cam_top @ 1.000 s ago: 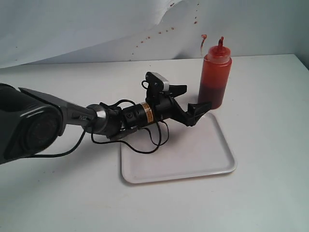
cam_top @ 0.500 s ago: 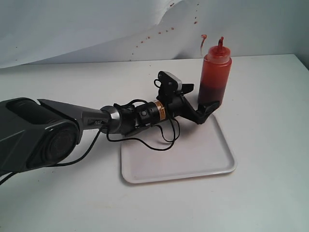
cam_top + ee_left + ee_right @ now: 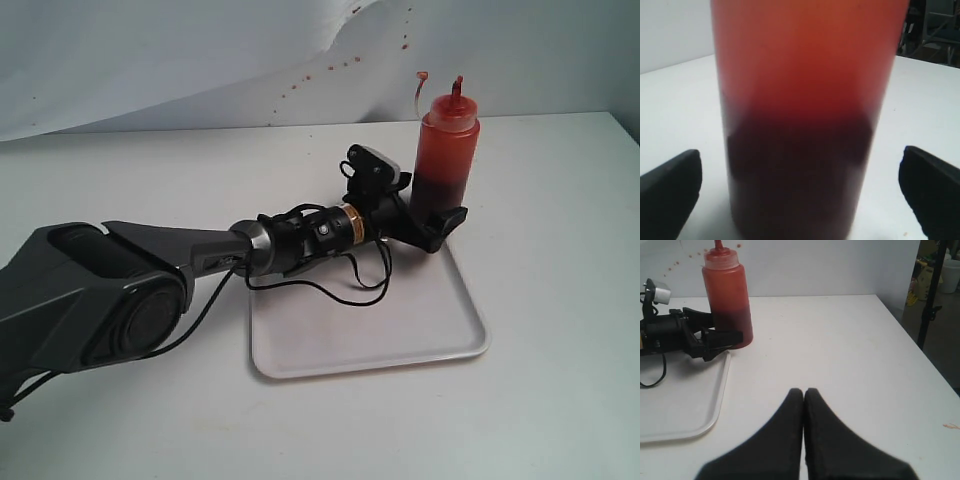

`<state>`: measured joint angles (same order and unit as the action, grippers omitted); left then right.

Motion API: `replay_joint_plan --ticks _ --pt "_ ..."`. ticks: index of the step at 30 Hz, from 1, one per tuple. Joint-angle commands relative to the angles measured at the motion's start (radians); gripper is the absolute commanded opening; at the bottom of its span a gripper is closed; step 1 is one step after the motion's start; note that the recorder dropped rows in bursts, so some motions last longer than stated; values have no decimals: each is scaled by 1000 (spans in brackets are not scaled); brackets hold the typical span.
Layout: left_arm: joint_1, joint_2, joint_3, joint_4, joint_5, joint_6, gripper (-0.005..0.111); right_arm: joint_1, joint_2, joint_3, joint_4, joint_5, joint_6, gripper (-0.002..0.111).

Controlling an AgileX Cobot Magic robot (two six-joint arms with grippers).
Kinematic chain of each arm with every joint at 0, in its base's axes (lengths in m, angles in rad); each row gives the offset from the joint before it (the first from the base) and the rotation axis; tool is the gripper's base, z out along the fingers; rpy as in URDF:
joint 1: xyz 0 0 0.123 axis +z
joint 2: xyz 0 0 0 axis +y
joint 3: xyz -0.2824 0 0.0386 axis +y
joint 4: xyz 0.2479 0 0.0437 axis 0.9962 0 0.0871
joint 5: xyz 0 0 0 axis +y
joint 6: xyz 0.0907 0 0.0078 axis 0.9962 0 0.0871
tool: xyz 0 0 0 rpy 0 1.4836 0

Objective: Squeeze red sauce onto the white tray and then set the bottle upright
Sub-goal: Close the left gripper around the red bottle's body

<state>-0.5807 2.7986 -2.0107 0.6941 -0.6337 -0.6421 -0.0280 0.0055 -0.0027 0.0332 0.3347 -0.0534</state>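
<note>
The bottle (image 3: 800,100), dark sauce (image 3: 800,185) low inside, stands upright between the wide-spread left fingers (image 3: 670,192), neither touching it; the right fingers (image 3: 785,445) are pressed together, well apart from it

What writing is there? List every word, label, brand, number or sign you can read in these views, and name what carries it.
No text can be read in any view.
small orange band on the black left arm: may be a printed sticker, too small to read.
translucent orange-red plastic squeeze bottle: no label shows.
flat rectangular white plastic tray: no marking shows.
</note>
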Motion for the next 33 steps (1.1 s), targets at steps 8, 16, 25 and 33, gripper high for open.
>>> replay_joint_plan --ticks 8,16,25,33 --pt "-19 19 -88 -12 121 -45 105 -4 -5 3 4 -2 2 0" --pt "-30 69 -188 -12 147 -73 105 -4 -5 3 4 -2 2 0" --pt "-38 102 -264 -12 226 -75 105 -4 -5 3 4 -2 2 0" --pt "-38 101 -264 -12 226 -82 104 -4 -5 3 4 -2 2 0"
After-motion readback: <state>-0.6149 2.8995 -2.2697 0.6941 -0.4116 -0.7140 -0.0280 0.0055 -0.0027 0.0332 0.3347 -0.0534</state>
